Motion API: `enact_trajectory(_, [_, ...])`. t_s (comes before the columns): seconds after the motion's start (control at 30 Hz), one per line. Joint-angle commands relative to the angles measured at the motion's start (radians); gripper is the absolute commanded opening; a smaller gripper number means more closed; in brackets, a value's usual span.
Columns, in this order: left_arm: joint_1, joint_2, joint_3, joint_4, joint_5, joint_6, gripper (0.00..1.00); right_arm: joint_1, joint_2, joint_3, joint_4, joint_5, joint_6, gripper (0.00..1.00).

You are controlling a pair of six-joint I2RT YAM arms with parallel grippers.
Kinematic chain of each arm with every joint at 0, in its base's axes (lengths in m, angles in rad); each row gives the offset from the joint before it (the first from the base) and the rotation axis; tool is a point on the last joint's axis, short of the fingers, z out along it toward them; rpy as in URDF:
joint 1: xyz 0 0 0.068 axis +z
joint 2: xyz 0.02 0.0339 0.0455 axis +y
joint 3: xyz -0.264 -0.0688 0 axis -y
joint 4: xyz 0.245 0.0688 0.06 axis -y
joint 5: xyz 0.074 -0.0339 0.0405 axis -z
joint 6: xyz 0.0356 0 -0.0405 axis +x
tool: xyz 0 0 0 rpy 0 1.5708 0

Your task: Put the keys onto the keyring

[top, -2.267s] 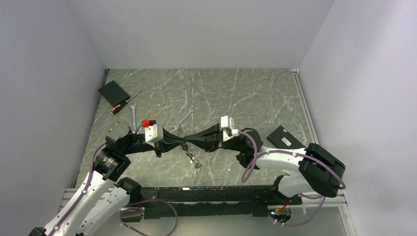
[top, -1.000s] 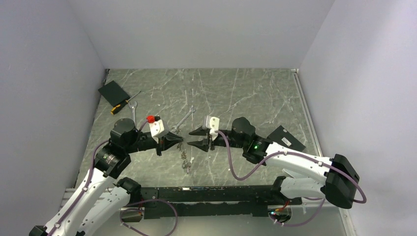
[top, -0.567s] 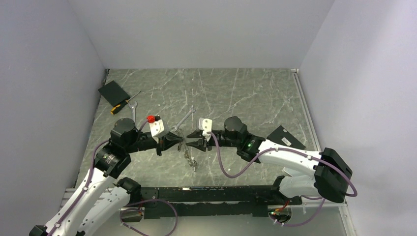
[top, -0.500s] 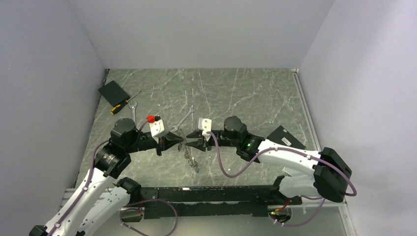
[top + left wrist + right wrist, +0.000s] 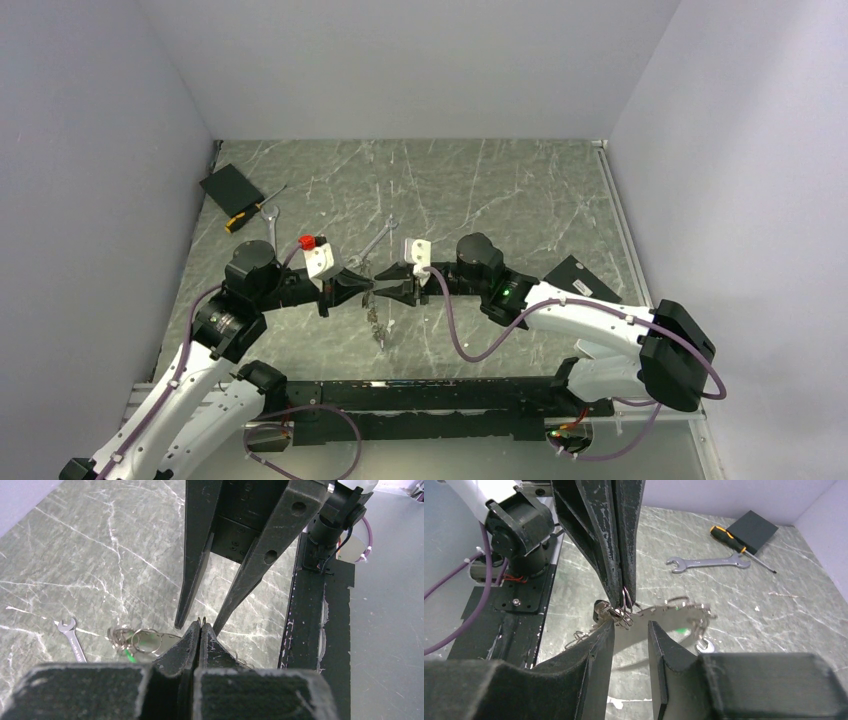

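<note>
The keyring (image 5: 625, 612) is being pinched tight by the left end effector (image 5: 200, 628) above the bench (image 5: 500, 190), the rest of it hanging straight down. The right end effector (image 5: 630, 630) is partly open and closing just beside that pinched loop, tip to tip.

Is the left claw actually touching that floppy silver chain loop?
Touching. The right wrist view shows the left gripper, tips shut, pinching a wire link of the keyring.
</note>
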Motion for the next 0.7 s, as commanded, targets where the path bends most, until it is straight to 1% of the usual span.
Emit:
enact_trajectory(0.0, [0.003,-0.004,0.029,0.054,0.027,0.004,0.0,-0.002,-0.004,0.054,0.047,-0.062,-0.008,0.32])
enact_trajectory(0.33, [0.003,-0.001,0.03,0.055,0.028,0.003,0.0,-0.002,0.004,0.059,0.044,-0.074,-0.006,0.25])
enact_trajectory(0.4, [0.003,-0.003,0.03,0.056,0.026,0.003,0.0,-0.002,0.009,0.059,0.04,-0.077,-0.004,0.2])
enact_trajectory(0.6, [0.004,-0.005,0.031,0.057,0.025,0.003,0.0,-0.002,0.017,0.059,0.047,-0.081,0.002,0.01])
enact_trajectory(0.67, [0.003,-0.007,0.031,0.056,0.024,0.003,0.0,-0.002,0.018,0.056,0.058,-0.075,0.007,0.0])
